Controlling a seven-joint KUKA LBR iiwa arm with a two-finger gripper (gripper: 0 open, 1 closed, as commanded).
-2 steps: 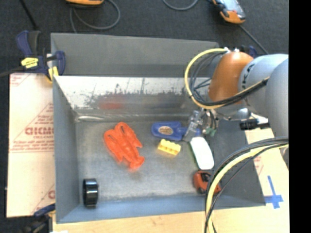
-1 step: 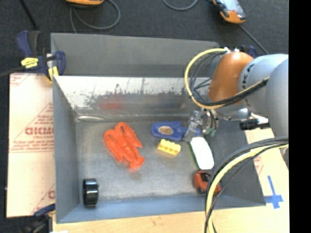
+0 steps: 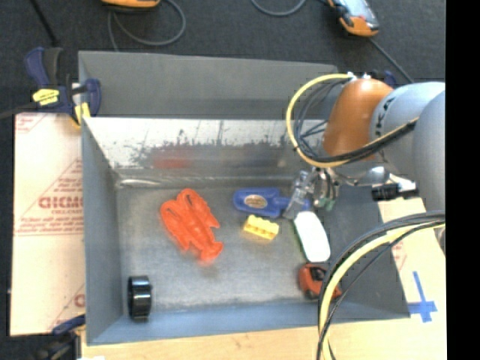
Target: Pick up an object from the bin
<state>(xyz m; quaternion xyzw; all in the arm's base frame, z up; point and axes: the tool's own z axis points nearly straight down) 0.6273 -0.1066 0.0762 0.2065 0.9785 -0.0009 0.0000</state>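
My gripper [image 3: 306, 193] hangs low at the right side of the bin, under the orange wrist cover. Just left of it lies a blue oval thing with a gold label [image 3: 257, 200], its right end reaching up to the gripper. A white oblong thing [image 3: 312, 235] lies directly below the gripper. A small yellow toy brick [image 3: 260, 229] sits below the blue thing.
An orange plastic lobster [image 3: 191, 224] lies left of centre. A black cylinder [image 3: 139, 296] stands in the near left corner. A red and black thing [image 3: 311, 280], partly behind a cable, lies near the right front wall. The arm and cables cover the bin's right side.
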